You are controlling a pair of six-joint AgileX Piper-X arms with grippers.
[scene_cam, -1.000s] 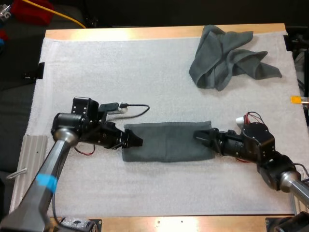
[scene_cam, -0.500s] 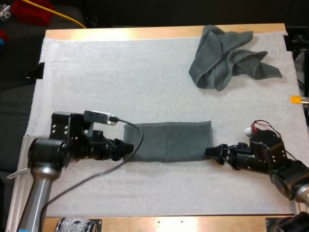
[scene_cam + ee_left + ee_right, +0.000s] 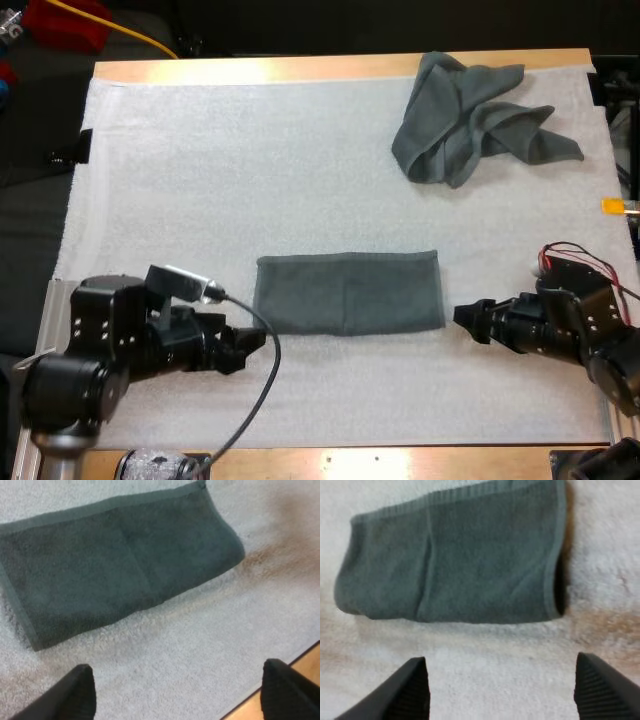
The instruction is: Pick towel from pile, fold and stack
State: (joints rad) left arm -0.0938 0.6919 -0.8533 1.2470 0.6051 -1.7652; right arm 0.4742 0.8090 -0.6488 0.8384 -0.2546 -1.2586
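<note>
While the folded towel (image 3: pixel 347 293) lies between them, left fingers (image 3: pixel 80 692) and right fingers (image 3: pixel 412 690) gape, empty

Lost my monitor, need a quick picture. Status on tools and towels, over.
Open: left tool, right tool, both clear of the folded towel. It lies flat on the mat; crumpled towel far right. Nothing in the way.

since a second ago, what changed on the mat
Both arms backed off the folded towel: the left gripper drew back leftward from its left end, the right gripper rightward from its right end. Both now stand open and clear of it. The folded towel stayed flat in place, and the crumpled towel did not move.
</note>
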